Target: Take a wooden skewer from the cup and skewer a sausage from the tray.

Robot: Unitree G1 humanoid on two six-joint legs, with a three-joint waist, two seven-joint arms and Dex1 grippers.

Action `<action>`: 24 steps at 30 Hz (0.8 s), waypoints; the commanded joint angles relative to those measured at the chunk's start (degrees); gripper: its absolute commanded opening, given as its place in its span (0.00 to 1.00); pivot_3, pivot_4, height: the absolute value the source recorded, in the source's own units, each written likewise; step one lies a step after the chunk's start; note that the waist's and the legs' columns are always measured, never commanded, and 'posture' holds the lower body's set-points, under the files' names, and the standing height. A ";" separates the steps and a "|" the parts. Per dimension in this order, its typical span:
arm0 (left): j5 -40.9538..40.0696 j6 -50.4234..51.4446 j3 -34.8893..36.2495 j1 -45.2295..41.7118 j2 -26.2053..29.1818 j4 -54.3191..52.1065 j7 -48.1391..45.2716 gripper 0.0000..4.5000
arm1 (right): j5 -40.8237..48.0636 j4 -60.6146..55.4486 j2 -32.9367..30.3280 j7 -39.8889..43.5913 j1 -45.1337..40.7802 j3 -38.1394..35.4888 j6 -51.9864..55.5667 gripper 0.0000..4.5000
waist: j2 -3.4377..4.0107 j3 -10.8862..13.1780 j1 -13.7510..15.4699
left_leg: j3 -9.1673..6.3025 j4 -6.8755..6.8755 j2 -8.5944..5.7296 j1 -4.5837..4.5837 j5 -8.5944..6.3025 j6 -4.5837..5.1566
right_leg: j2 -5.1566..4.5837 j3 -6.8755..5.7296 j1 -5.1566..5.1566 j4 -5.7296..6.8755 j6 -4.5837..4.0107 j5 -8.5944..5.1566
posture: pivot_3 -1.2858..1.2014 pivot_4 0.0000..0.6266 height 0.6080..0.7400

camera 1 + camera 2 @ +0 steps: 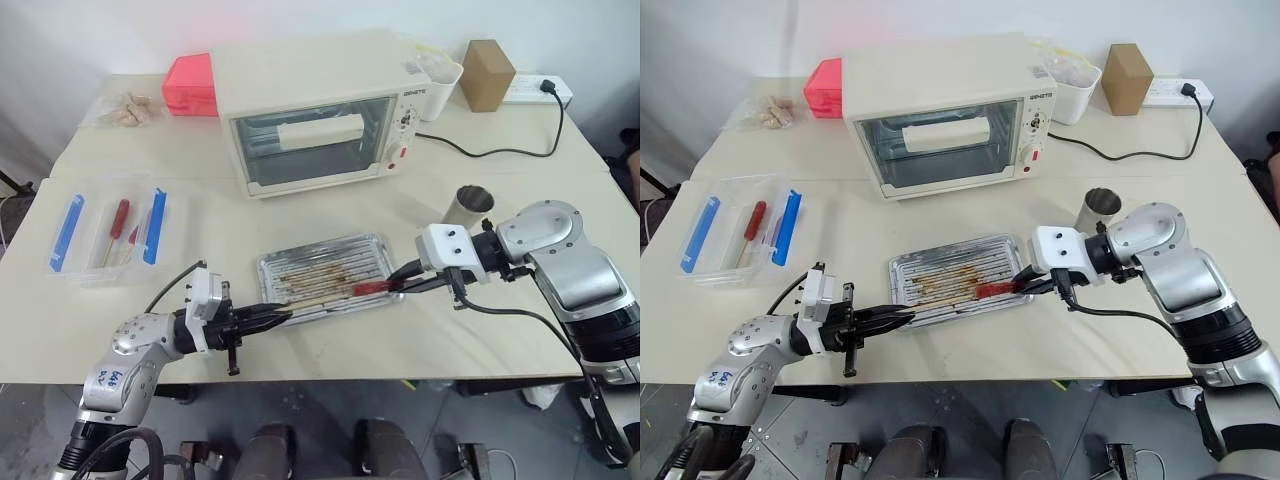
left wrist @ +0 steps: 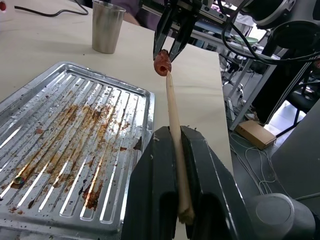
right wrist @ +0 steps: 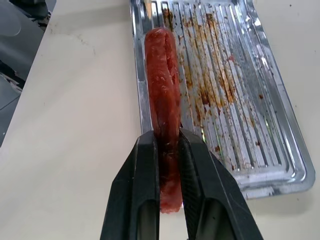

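Sausage [image 3: 164, 100]: small, red, finger-length, wrinkled skin; clamped between the right end effector [image 3: 169, 150] fingers, held just above the tray [image 1: 370, 248] near edge. Wooden skewer [image 2: 175, 130]: thin, pale, straight; clamped in the left end effector [image 2: 177, 150], tip just short of the sausage's end. Tray: ridged, grease-stained, on the surface [image 1: 450, 330]. Cup [image 1: 466, 207]: steel, upright beside it.

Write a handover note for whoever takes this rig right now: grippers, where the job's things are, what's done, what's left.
Left gripper: shut on the wooden skewer, pointing it level over the tray.
Right gripper: shut on the sausage, holding it above the tray's near right edge.
Cup: upright on the table, behind the right arm.
Done: skewer out of the cup, sausage lifted off the tray, skewer tip close to the sausage's end.
Left: the tip has not gone in yet; push the skewer through the sausage.
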 commanded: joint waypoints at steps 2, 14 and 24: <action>-0.48 -0.47 0.73 0.26 0.24 -1.49 -0.20 0.00 | 0.75 -2.34 0.00 0.50 -0.58 -0.49 -0.23 0.12 | 0.00 0.00 0.04 | 0.00 0.01 0.00 0.00 0.00 0.00 | 0.00 0.00 0.00 0.00 0.00 0.00 | 0.52 0.24 1.00; -0.58 0.07 0.50 -0.40 0.01 -1.77 0.34 0.00 | 0.51 -2.54 0.96 0.83 -1.11 0.40 -1.52 0.12 | 0.00 0.00 0.05 | 0.00 0.03 -0.01 0.00 0.00 0.00 | 0.00 0.00 0.01 0.01 0.00 0.00 | 0.52 0.24 1.00; -0.18 1.32 -2.29 -2.91 -0.82 -1.54 -0.15 0.00 | -0.77 -6.62 3.01 -0.17 -3.65 3.30 2.43 0.12 | 0.00 0.00 0.07 | -0.01 0.04 -0.01 0.00 0.00 0.00 | 0.01 0.00 0.00 0.02 0.00 0.00 | 0.52 0.24 1.00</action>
